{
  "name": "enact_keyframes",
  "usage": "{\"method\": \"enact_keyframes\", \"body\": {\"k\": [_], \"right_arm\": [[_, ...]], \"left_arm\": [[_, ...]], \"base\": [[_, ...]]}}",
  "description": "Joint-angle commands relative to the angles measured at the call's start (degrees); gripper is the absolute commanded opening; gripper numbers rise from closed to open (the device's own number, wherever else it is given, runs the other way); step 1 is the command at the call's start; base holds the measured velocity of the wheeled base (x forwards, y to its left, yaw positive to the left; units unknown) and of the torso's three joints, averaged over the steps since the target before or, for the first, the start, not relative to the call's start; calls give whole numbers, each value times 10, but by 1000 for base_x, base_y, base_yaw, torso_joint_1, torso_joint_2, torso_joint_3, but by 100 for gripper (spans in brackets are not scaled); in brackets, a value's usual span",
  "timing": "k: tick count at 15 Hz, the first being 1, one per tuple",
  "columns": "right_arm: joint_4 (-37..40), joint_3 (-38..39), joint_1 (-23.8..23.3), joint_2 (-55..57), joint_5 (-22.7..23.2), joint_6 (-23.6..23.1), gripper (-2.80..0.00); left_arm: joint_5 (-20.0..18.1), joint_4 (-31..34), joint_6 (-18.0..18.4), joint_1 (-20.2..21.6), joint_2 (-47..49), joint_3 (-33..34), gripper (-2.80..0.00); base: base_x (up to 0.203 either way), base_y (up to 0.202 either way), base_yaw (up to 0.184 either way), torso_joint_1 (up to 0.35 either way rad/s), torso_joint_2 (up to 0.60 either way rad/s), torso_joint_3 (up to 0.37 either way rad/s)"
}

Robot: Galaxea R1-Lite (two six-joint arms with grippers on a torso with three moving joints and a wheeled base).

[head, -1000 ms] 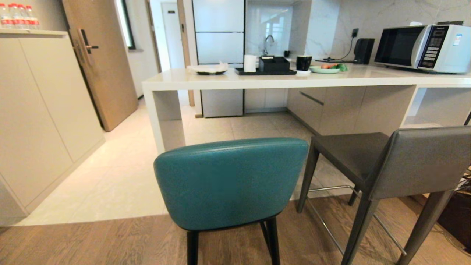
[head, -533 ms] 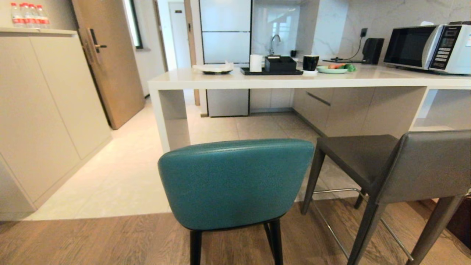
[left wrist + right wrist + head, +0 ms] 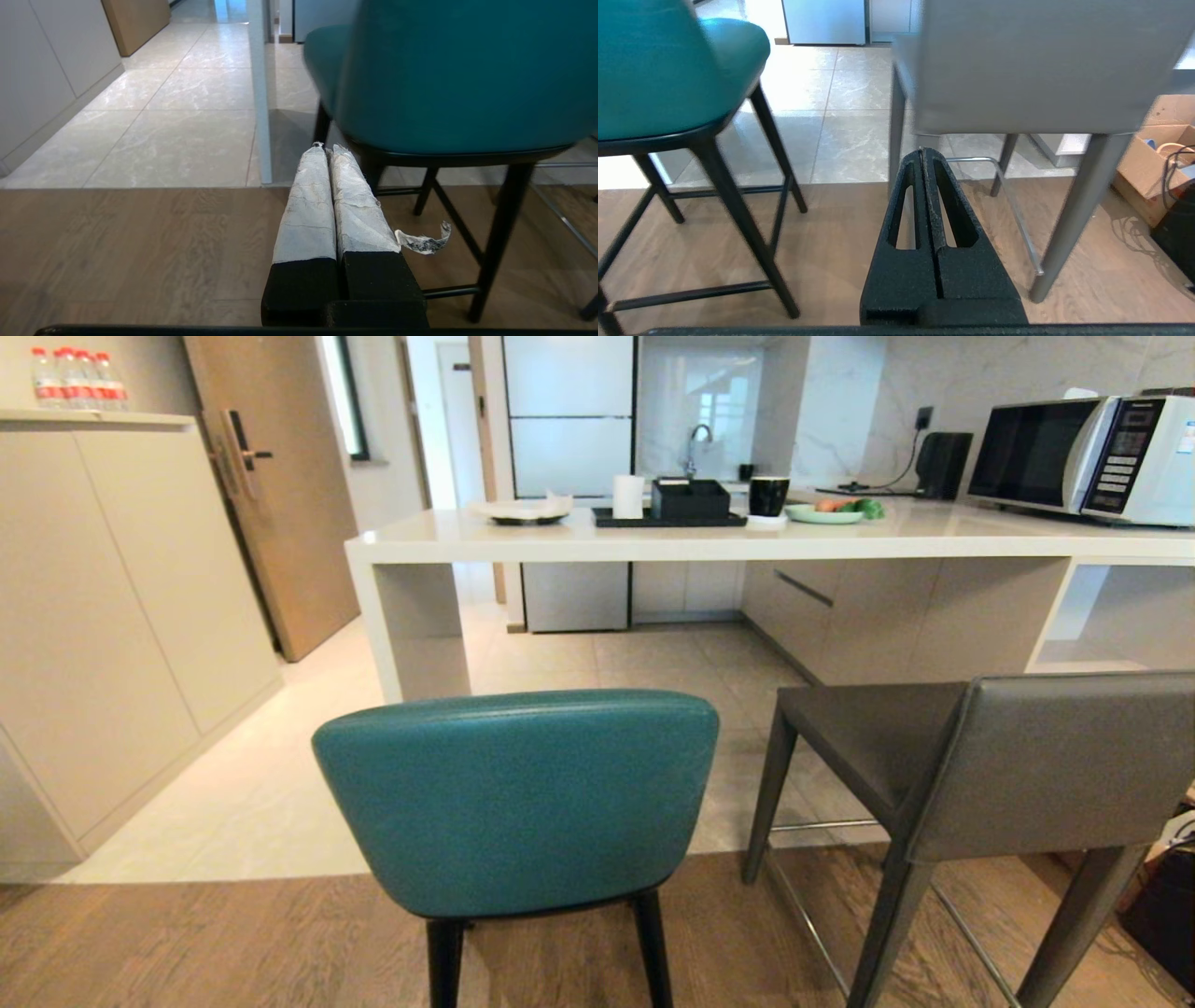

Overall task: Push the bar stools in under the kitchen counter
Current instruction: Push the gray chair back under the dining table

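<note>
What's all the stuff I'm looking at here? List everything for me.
teal stool: one, teal with black legs, nearest, left of the grey one
grey stool: one, grey, on the right
kitchen counter: one, off-white, behind both stools
microwave: one, silver and black, counter's right end
black tray: one, mid-counter, holding a white cup and black box
black mug: one, right of the tray
green plate: one, with food
bottles: several, red-capped, on the tall cabinet at left
cardboard box: one, brown, on the floor beside the grey stool
left hand: shut, low behind the teal stool
right hand: shut, low behind the grey stool
</note>
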Motion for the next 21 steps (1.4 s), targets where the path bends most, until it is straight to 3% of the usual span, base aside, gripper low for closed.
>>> {"method": "enact_keyframes", "body": {"k": [1,21], "right_arm": [[0,0,0,1,0,0,-280],[-2,0,0,1,-7,13,-280]], "left_arm": [[0,0,-1,0,1,0,-280],[0,0,-1,0,1,0,-280]], "base": [[0,-192,6,0,3,4],[0,-193,4,2,2,2]]}}
